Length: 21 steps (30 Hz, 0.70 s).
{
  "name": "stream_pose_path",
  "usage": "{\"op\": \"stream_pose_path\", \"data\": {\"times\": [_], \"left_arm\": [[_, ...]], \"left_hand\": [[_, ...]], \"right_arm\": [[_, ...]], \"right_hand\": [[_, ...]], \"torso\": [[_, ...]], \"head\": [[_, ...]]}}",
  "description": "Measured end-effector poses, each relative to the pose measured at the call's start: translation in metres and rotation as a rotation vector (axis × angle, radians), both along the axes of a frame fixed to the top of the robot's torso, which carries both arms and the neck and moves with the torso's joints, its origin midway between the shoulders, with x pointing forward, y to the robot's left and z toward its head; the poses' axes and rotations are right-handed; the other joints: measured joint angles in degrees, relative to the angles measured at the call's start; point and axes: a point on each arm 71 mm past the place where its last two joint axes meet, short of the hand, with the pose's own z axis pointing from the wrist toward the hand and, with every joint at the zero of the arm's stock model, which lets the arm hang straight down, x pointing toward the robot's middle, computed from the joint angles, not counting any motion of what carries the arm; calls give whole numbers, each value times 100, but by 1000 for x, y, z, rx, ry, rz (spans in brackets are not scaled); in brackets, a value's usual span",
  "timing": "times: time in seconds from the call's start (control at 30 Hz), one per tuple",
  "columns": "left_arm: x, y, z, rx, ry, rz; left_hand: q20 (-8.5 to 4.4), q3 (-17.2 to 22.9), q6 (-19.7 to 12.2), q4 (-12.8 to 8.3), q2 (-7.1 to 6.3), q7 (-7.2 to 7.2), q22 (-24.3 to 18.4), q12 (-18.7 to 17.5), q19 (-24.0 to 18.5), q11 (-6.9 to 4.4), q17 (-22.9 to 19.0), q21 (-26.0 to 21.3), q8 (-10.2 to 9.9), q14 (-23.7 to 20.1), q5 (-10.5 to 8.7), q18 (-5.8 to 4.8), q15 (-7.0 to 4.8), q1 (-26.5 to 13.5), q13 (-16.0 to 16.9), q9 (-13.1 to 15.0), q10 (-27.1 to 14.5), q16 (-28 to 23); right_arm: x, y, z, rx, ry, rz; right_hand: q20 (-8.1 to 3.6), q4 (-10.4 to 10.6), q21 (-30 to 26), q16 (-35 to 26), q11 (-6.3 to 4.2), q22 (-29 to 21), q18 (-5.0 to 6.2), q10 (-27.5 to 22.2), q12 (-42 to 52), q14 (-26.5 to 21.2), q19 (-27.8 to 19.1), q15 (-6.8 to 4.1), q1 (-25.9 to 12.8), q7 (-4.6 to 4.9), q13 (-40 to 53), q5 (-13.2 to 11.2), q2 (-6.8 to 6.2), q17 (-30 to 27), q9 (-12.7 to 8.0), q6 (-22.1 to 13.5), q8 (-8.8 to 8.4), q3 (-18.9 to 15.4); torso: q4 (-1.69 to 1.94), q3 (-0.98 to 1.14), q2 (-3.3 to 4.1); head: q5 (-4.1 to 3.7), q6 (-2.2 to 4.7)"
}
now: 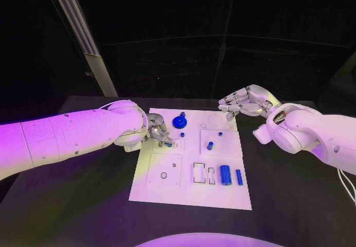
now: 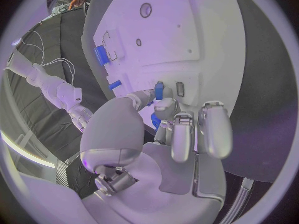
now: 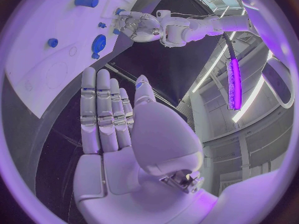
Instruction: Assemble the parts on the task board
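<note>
A small blue piece is pinched between the thumb and a finger of the left hand, seen plainly in the left wrist view, where the piece is held upright just over the white board beside a small dark slot. The other fingers of this hand are bent and curled down. In the head view the left hand is placed over the left edge of the board, in its upper half.

The right hand is held in the air near the far right corner of the board. Nothing is held in it; in the right wrist view its fingers are stretched out straight and laid close together, with the thumb a little apart.

On the board, a round blue knob is seen near the far edge, a small blue peg in the middle, and a thick blue cylinder with a thinner blue rod just beside it near the right edge
</note>
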Motion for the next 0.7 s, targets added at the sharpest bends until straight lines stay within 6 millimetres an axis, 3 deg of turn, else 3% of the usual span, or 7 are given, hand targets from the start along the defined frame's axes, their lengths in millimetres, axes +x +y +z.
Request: {"op": "stream_pose_path", "data": {"times": [0.67,0.7], "left_arm": [[2,-2,0,15,10,-12],[2,-2,0,16,10,-12]], "left_hand": [[0,-41,43,-58,-4,-20,32,13,0,-11,0,0,-2,0,28,0,0,-4,74,8,53,0],[0,-56,54,-73,-24,-31,39,31,0,-14,0,20,-2,0,28,-47,0,-25,78,6,56,0]], "right_arm": [[0,1,0,2,-3,5],[0,2,0,2,-3,6]], "right_hand": [[0,0,0,0,0,-5,0,0,0,0,0,0,0,0,1,31,0,0,0,0,0,0],[2,1,-14,0,0,-5,0,0,0,-2,-2,2,0,0,1,31,0,0,0,0,0,-1]], "torso": [[-4,3,-3],[-5,3,-3]], "head": [[-15,20],[-13,20]]}}
